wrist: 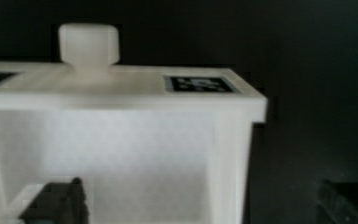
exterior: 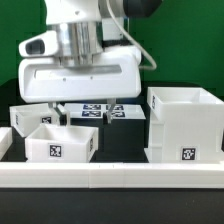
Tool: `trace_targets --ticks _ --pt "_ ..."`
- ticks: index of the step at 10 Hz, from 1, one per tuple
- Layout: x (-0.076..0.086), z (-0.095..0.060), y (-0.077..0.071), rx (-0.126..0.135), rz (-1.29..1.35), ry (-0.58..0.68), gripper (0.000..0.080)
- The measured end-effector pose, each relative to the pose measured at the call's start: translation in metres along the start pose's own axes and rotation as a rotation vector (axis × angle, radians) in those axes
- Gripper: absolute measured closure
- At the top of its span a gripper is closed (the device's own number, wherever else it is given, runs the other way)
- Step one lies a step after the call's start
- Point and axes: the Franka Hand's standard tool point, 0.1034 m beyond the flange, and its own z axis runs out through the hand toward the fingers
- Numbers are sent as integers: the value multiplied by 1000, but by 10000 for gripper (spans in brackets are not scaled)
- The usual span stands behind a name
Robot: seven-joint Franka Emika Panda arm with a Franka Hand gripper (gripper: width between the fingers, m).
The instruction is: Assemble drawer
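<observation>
My gripper [wrist: 202,200] is spread wide, with one finger [wrist: 55,200] showing against the hollow of the white tray [wrist: 123,130] just beneath me and the other beyond its side wall. Its blocky knob [wrist: 87,45] rises from a panel bearing black-and-white square tags. The tall case [exterior: 185,125] stands off to my side.

No legible words or numbers; only square tags [exterior: 187,154] on the case [exterior: 185,115] and tray [exterior: 75,143].
</observation>
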Motion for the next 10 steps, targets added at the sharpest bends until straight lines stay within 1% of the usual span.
trace_targets --ticks 1,6,7,8,10 --pt "-2 7 0 -5 2 0 151" --pt "-2 9 0 -7 3 0 151" --pt "-5 19 0 -16 2 7 151" --pt "-7 26 -3 -21 6 9 151" --pt "-8 31 -7 -27 -3 16 151"
